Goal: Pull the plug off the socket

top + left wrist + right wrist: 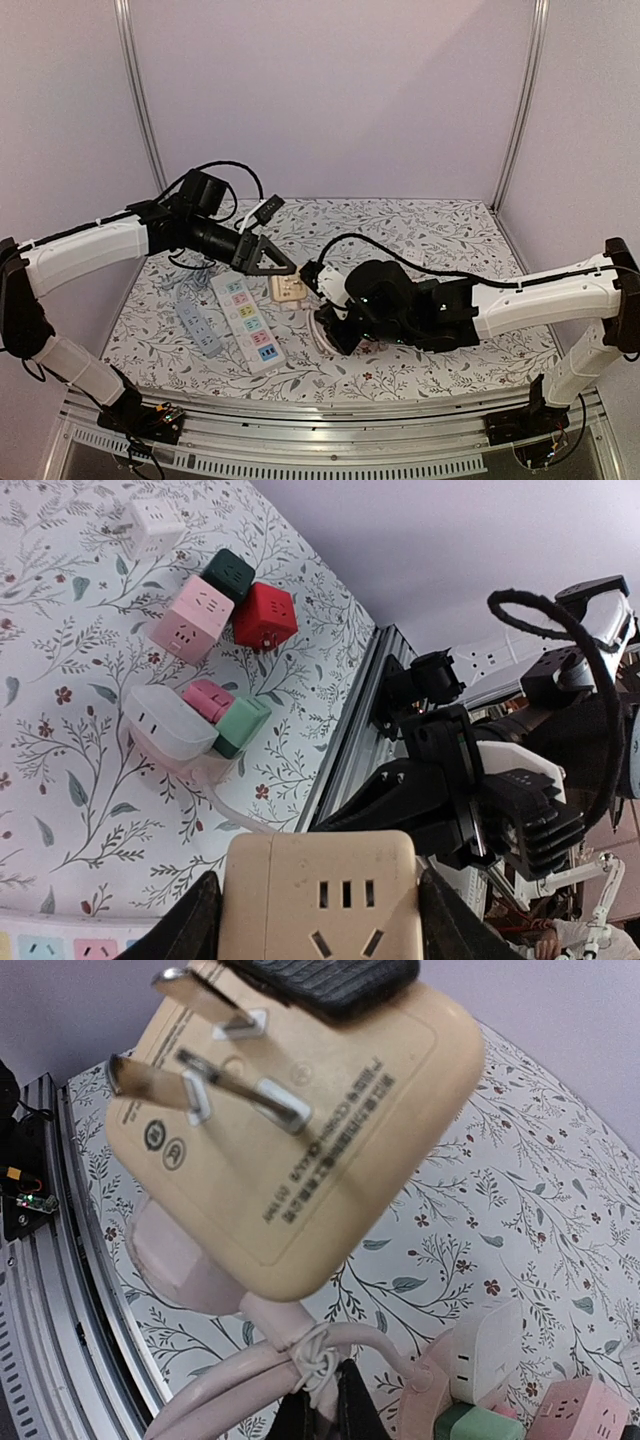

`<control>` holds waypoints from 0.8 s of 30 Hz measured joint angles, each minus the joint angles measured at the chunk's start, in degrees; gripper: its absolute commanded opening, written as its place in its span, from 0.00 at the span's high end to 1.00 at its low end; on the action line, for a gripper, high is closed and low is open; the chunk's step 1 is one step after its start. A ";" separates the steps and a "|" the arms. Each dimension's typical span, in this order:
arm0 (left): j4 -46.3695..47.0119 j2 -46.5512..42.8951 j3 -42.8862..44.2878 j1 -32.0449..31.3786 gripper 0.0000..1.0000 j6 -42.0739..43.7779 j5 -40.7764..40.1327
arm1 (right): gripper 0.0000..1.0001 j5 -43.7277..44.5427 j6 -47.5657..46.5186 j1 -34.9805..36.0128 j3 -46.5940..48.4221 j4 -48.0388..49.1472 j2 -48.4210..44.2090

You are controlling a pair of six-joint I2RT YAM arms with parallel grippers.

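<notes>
A cream plug block (320, 895) sits between the fingers of my left gripper (320, 925), which is shut on its sides, socket face toward the camera. In the right wrist view the block's back (300, 1150) shows three bare metal prongs (215, 1085), with a black finger pad (320, 980) on its top edge. A pink piece (170, 1260) with a pink cable lies just under it. My right gripper (325, 1415) is shut on the tied pink cable bundle (300, 1360). In the top view the left gripper (278, 267) is above the block (287, 288) and the right gripper (328, 335) is just right of it.
A white power strip with coloured sockets (250, 320) and a grey strip (197, 322) lie at the left. White (155, 525), dark green (228, 575), red (265, 615) and pink (190, 620) cubes and a white block (165, 720) lie nearby. The aluminium rail (350, 750) runs along the near edge.
</notes>
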 measured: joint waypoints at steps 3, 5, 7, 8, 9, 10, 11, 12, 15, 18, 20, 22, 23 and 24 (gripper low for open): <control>-0.74 0.35 0.44 -0.09 0.32 -0.02 -0.55 | 1.00 -3.63 0.37 -0.81 -0.94 1.18 -0.28; -1.25 0.83 0.50 -0.33 0.18 -0.26 -1.16 | 1.00 -5.31 1.16 -1.11 -1.88 2.03 -0.37; -2.14 0.90 0.44 -0.13 0.03 0.15 -5.31 | 1.00 -6.23 2.36 -1.16 -2.82 1.75 -1.18; -2.47 0.85 0.17 0.39 0.01 0.20 -7.23 | 1.00 -6.58 2.89 -1.16 -3.17 1.53 -1.73; -2.40 0.55 -0.24 0.87 0.01 0.20 -8.98 | 1.00 -6.91 3.37 -1.16 -3.39 1.22 -2.34; -2.34 -0.02 -0.72 1.27 0.00 0.13 -10.49 | 1.00 -7.32 4.09 -1.20 -3.50 0.79 -3.10; -2.05 -0.76 -1.22 1.51 0.00 -0.13 -11.56 | 1.00 -7.67 4.52 -1.25 -3.52 0.61 -3.54; -1.79 -1.88 -1.81 1.75 0.00 -0.31 -12.92 | 1.00 -8.26 5.03 -1.40 -3.52 0.48 -3.96; -0.66 -5.46 -3.41 2.51 0.00 -0.33 -15.26 | 1.00 -9.35 6.23 -1.86 -3.52 0.70 -5.11; 0.70 -6.71 -3.89 2.58 0.01 0.13 -13.33 | 1.00 -12.09 8.02 -3.39 -3.50 0.83 -6.43; 1.33 -6.71 -3.91 2.14 0.01 0.79 -11.30 | 1.00 -14.32 9.62 -5.09 -3.50 1.01 -7.15; 1.75 -6.78 -4.02 1.57 0.00 1.60 -8.55 | 1.00 -16.92 11.15 -7.30 -3.50 0.98 -7.82; 2.10 -6.84 -4.13 1.11 0.01 2.01 -6.91 | 1.00 -18.38 11.87 -8.41 -3.50 1.01 -8.17; 2.40 -6.93 -4.24 0.63 0.00 2.43 -5.35 | 1.00 -19.89 12.44 -9.44 -3.50 0.98 -8.52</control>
